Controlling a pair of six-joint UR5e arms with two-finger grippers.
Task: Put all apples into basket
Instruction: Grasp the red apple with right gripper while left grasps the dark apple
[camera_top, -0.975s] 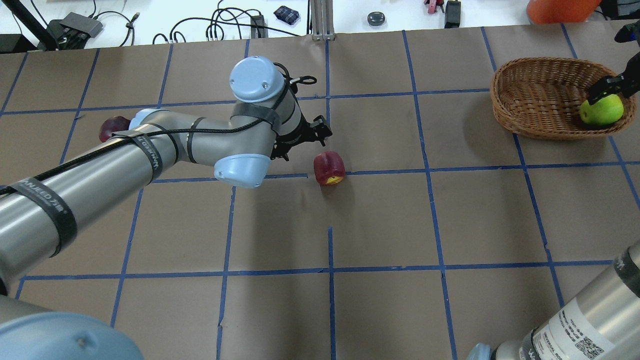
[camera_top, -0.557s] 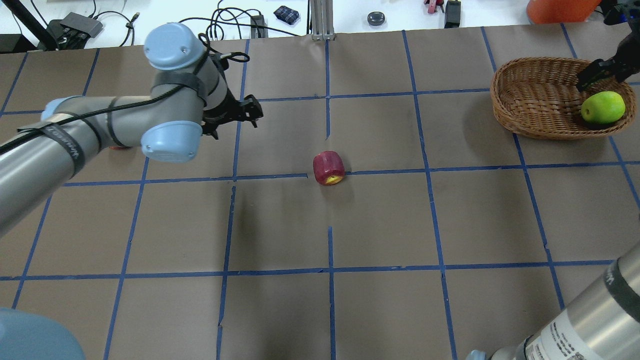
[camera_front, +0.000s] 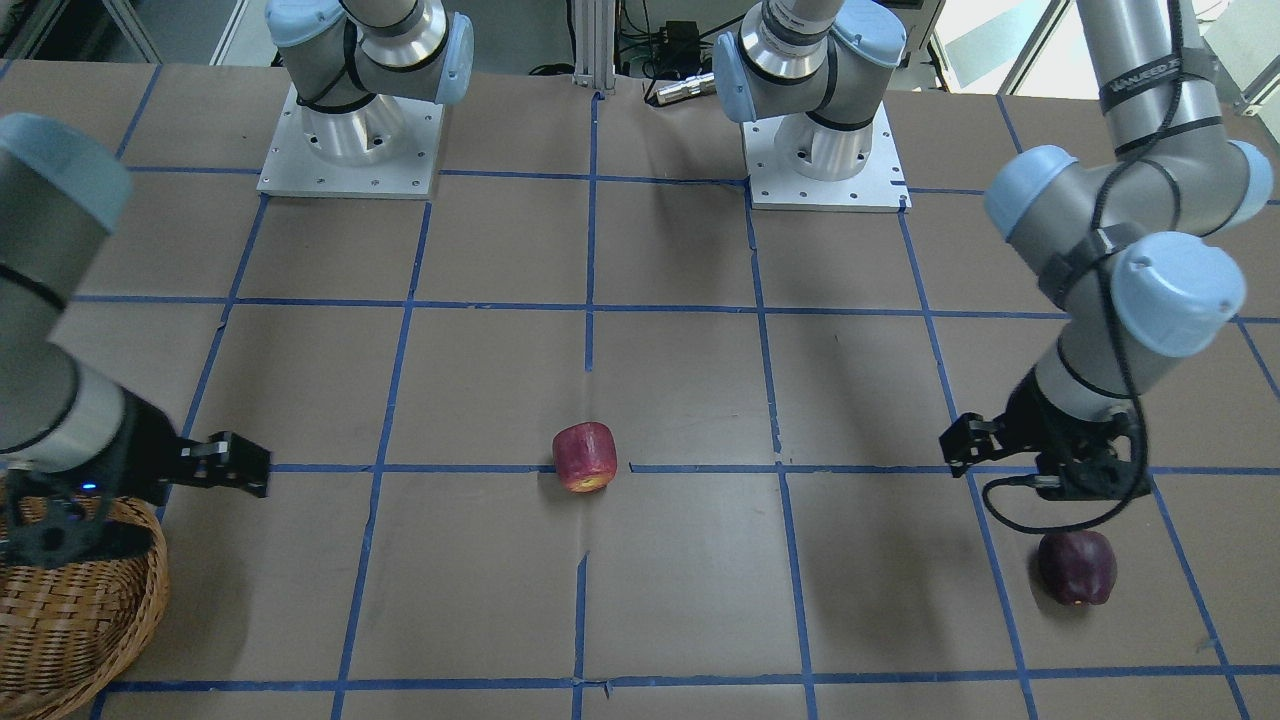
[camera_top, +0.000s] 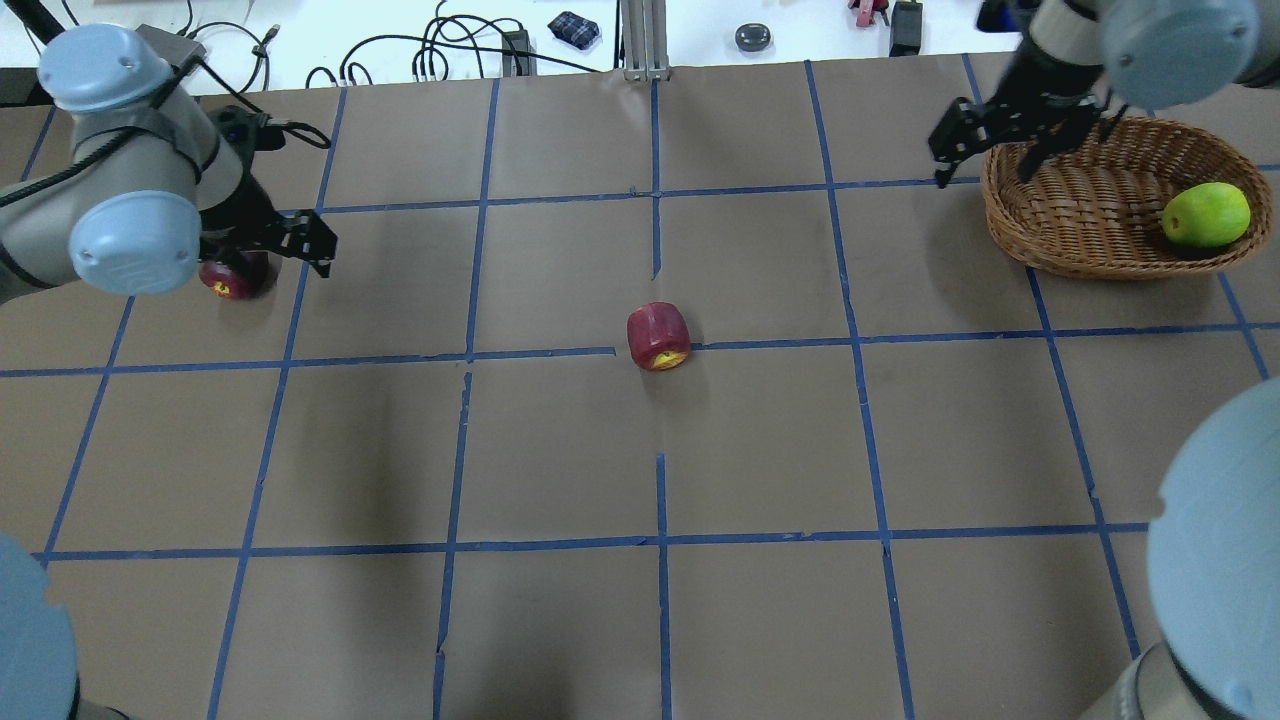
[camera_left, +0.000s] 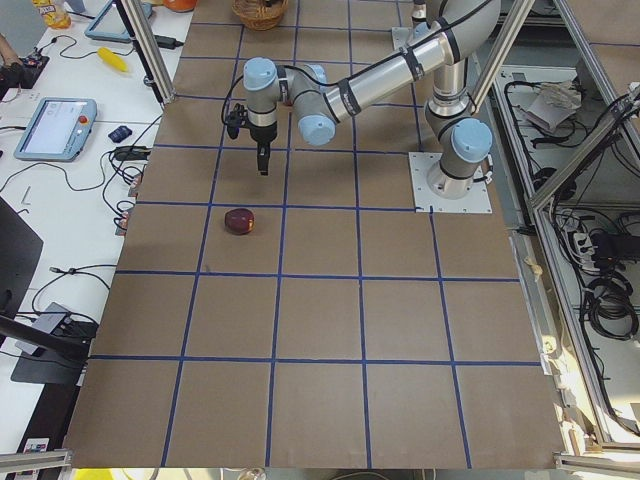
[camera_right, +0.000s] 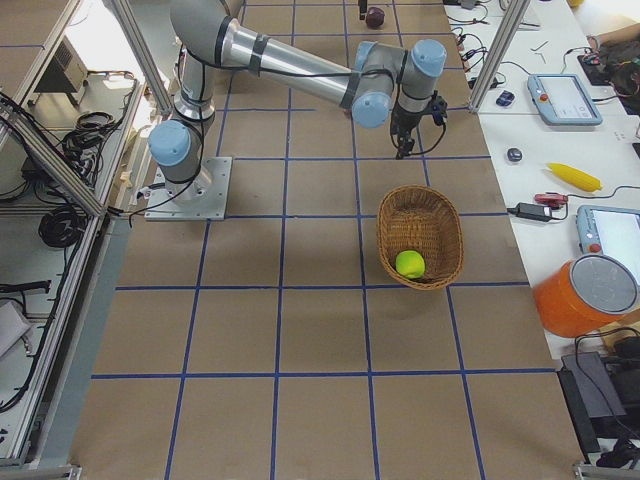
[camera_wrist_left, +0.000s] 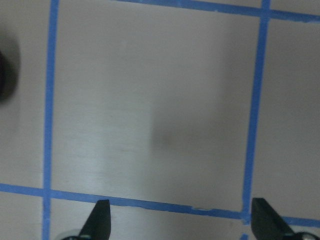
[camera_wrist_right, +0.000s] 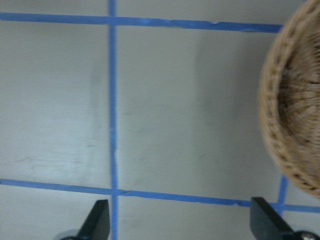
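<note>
**Fingers spread, maroon apple off to one side**

Left fingers (camera_wrist_left: 100, 220) stand apart and empty over the bare bench (camera_top: 560, 450). The maroon apple (camera_front: 1075, 567) lies just beside them, not between. Right fingers (camera_wrist_right: 97, 220), also apart, hang beside the one basket (camera_top: 1000, 215). Three apples: green apple (camera_top: 1205, 214) inside, red apple (camera_top: 658, 337) mid-bench.

- left arm swung away from worktop centre to its own far side; left claw (camera_top: 320, 245) now just beside the maroon apple (camera_top: 232, 280)
- right claw (camera_top: 985, 145) let go of the green apple (camera_top: 1205, 214), pulled out, now spread wide at the basket (camera_top: 1010, 225) rim
</note>
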